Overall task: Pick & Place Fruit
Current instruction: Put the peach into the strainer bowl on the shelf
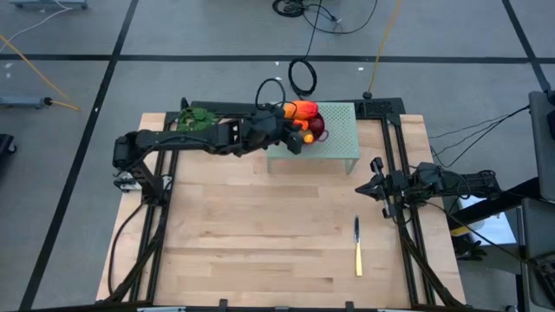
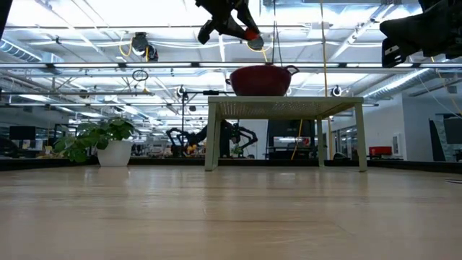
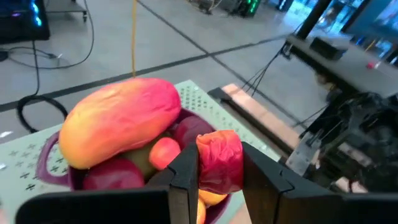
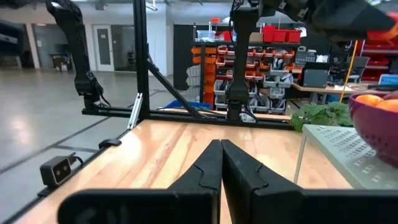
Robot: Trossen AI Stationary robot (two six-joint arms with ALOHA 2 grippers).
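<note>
A purple bowl (image 1: 319, 126) stands on a green perforated stand (image 1: 338, 139) at the table's far side. In it lie a large orange-red piece (image 3: 121, 121), dark red balls (image 3: 193, 130), a tiny orange-red piece (image 3: 163, 152) and an olive one (image 3: 142, 160). My left gripper (image 1: 299, 139) hovers over the bowl's near rim, shut on a small orange-red fruit (image 3: 219, 160). The low view shows that gripper (image 2: 245, 30) well above the bowl (image 2: 260, 78). My right gripper (image 1: 371, 184) waits shut at the table's right edge. My left gripper pinches the small orange-red fruit (image 3: 221, 155) between its two fingers (image 3: 186, 177), one on each side. The fingers slant down from the table's left side. The fruit (image 2: 250, 35) is lifted clear, above the bowl and the other pieces.
A yellow-handled knife (image 1: 357, 247) lies on the table's right near part. A leafy green bunch (image 1: 198, 117) sits at the far left, beside my left arm. The stand's legs (image 2: 211, 137) rise from the table. Bare wood stretches across the middle and near side.
</note>
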